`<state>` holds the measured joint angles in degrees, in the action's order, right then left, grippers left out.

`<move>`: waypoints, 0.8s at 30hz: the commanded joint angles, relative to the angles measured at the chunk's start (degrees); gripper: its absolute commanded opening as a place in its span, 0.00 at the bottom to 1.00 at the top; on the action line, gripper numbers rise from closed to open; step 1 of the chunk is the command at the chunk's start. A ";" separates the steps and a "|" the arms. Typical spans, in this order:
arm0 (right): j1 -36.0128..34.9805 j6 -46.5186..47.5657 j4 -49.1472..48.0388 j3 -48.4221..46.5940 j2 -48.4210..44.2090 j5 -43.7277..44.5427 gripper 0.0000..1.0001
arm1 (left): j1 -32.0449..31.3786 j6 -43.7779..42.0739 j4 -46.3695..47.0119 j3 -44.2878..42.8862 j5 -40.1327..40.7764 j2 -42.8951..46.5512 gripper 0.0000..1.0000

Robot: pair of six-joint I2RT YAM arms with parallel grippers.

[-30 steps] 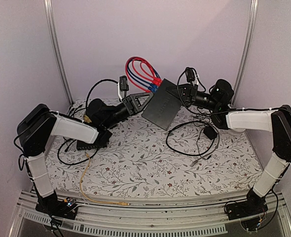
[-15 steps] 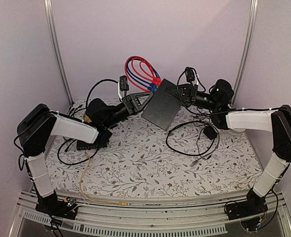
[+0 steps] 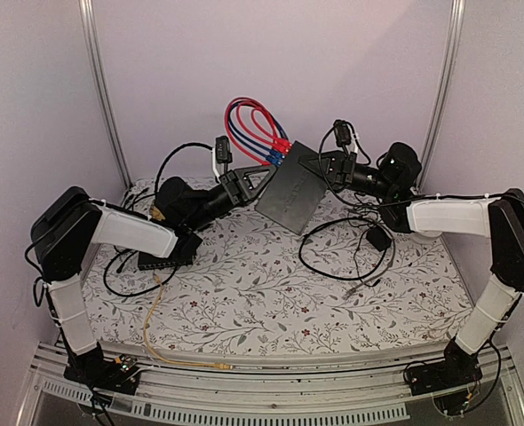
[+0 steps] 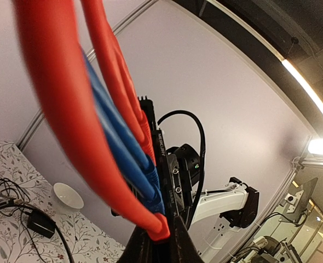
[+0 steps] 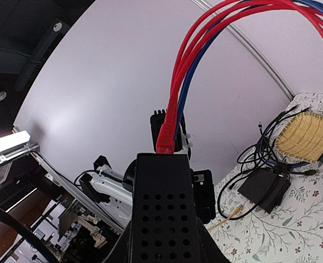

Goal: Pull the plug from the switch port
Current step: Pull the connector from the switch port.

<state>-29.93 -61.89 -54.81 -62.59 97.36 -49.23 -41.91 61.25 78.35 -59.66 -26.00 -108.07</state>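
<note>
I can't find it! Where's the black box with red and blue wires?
In the top view, the black box is tilted at the back middle of the table, between the left gripper and right gripper, its red and blue wires looping up behind.

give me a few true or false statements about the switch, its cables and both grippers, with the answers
the black switch box lies flat on the table: false, the right gripper holds it tilted up.
red and blue cables plug into its edge: true.
the left gripper is wide open: false, it is shut on a red plug.
a yellow cable lies on the left side of the table: true.
</note>
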 commanded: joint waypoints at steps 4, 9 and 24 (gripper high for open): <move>-0.48 0.63 -6.08 -0.66 -1.64 0.75 0.02 | -1.14 0.13 1.32 -1.33 0.42 -0.89 0.05; -0.48 0.95 -6.01 -0.61 -1.84 0.33 0.02 | -1.28 2.39 3.36 -1.60 0.03 -1.69 0.02; -0.48 3.17 -5.22 -0.63 -1.77 -1.42 0.02 | -2.14 7.65 5.30 -3.17 -1.16 -3.08 0.00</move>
<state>-29.65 -59.99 -55.31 -62.59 97.36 -49.87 -42.24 67.59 81.58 -60.97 -25.98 -110.30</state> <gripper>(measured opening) 0.245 0.086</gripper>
